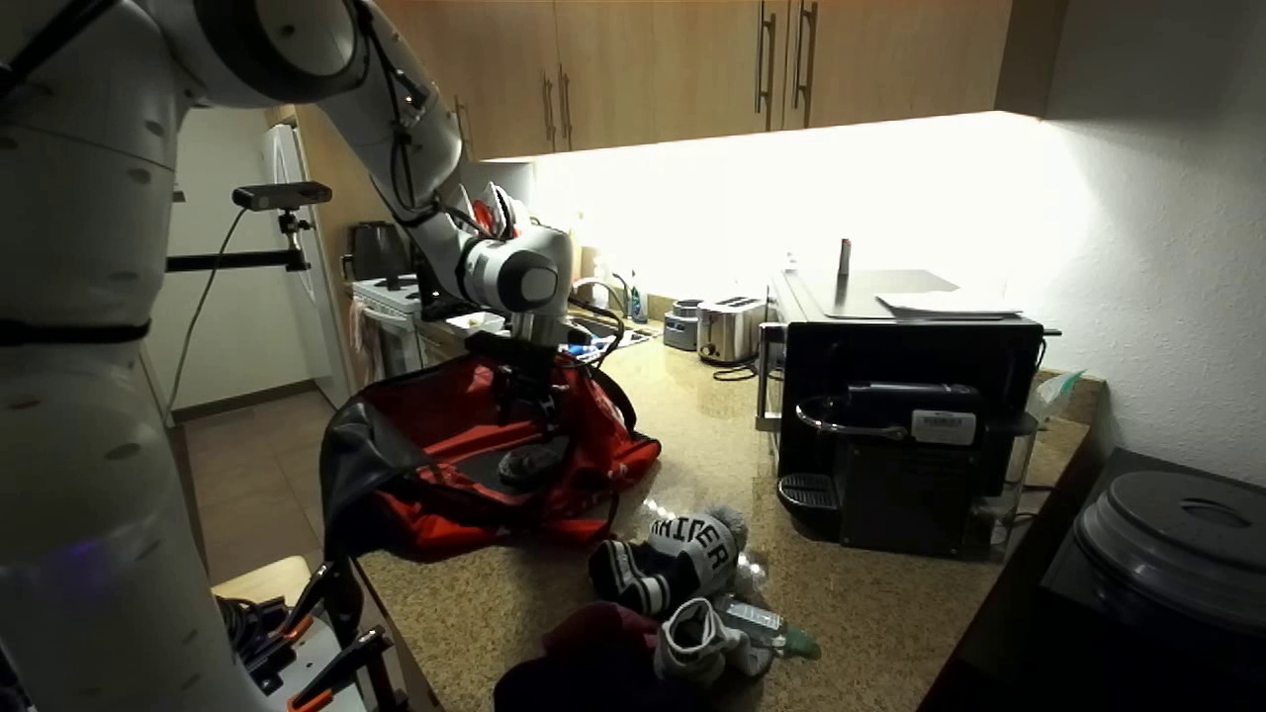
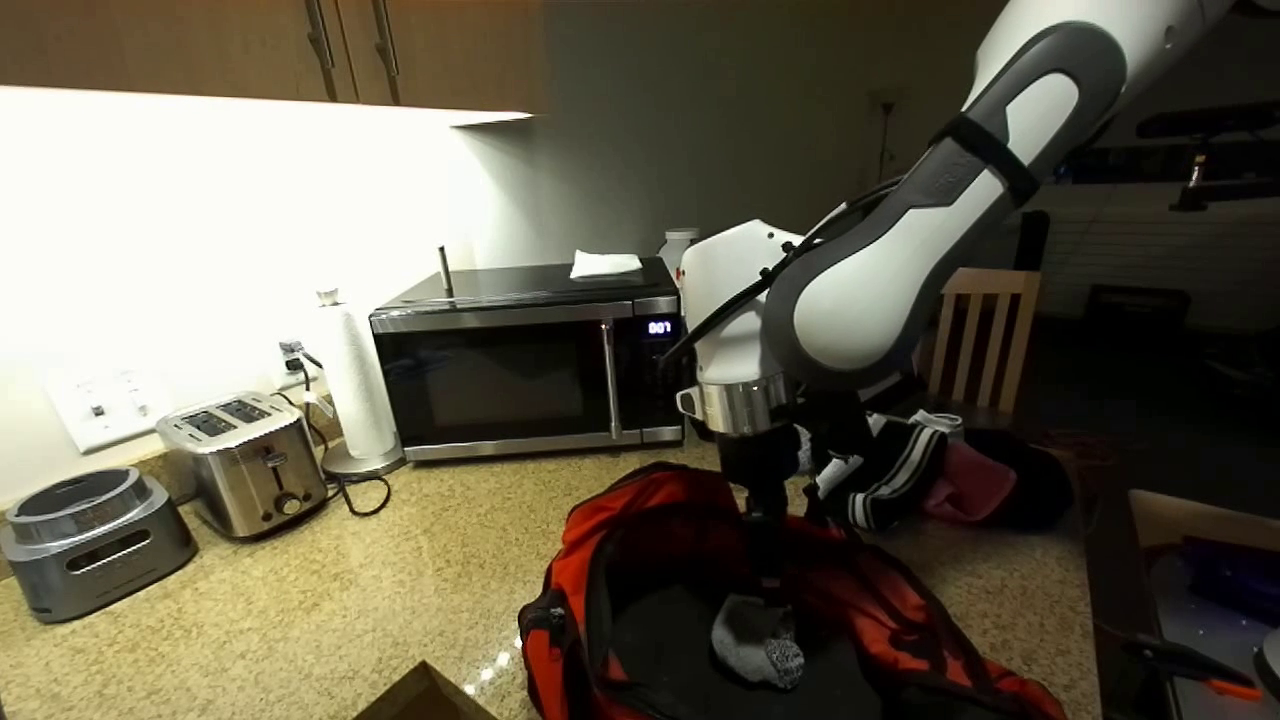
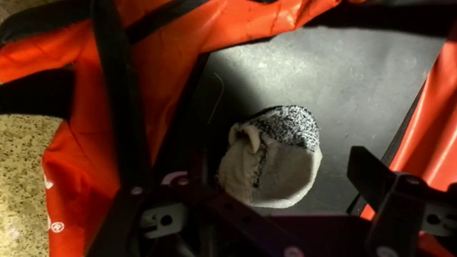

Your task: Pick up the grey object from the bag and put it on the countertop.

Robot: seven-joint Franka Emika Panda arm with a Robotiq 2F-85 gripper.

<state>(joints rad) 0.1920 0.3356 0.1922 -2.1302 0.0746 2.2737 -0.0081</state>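
The grey object, a bunched grey sock-like lump with a black-and-white speckled part, lies on the bag's dark floor in the wrist view [image 3: 282, 160] and in both exterior views [image 1: 527, 463] [image 2: 750, 640]. The red bag with black trim [image 2: 565, 590] stands open on the countertop; it also shows in an exterior view [image 1: 633, 455] and the wrist view [image 3: 82, 160]. The countertop is speckled tan [image 1: 841, 633] [image 2: 420, 560]. My gripper [image 3: 280, 164] points down into the bag above the lump, open, its fingers apart on either side of it. The left finger is dark and hard to make out.
Beside the bag lie a knit hat [image 1: 692, 549], dark red cloth [image 1: 603, 633], a small grey-white item [image 1: 687, 643] and a plastic bottle [image 1: 767, 623]. A coffee machine [image 1: 890, 485], microwave [image 2: 500, 375], toaster [image 2: 250, 470] and paper towel roll [image 2: 360, 390] stand behind.
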